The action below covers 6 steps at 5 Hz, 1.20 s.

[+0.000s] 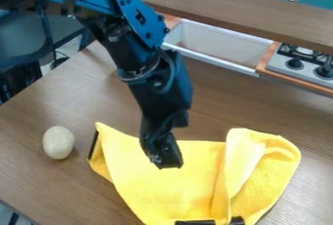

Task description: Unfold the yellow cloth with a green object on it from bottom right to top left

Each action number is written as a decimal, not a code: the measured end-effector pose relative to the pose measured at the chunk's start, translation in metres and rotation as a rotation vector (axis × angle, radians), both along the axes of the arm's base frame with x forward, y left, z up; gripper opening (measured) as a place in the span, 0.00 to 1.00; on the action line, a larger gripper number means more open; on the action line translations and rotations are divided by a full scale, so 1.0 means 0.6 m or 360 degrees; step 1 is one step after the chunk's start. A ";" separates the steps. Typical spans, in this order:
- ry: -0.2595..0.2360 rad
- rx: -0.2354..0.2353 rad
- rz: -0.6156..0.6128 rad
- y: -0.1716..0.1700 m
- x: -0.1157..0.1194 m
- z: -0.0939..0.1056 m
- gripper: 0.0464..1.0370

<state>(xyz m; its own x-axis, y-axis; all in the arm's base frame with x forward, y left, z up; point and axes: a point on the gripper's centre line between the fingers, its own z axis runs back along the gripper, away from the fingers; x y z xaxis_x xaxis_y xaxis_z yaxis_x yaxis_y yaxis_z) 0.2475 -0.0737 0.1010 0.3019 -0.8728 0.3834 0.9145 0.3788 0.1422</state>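
A soft yellow cloth (156,195) lay partly folded on the brown wood-grain worktop (46,185), its right side bunched into a raised fold and black patches showing at its left and lower edges. Above its upper middle hung the black two-finger tool (170,163) of a robot arm, though whether it was open or closed could not be told. A cream egg-shaped object (58,142) sat just left of the cloth, while a white tray-like compartment (214,44) and a grey toy stove (302,65) stood beyond.
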 end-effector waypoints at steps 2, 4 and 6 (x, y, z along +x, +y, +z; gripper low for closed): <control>0.0021 0.0157 0.0029 -0.020 -0.012 -0.026 0.96; -0.0008 0.0273 0.0082 -0.033 -0.022 -0.070 0.96; -0.0206 0.0457 0.0130 -0.069 -0.042 -0.141 0.96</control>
<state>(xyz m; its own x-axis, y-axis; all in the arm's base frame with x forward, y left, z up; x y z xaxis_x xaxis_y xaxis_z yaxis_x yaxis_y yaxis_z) 0.2223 -0.1152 0.0166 0.3400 -0.9259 0.1648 0.8502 0.3775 0.3670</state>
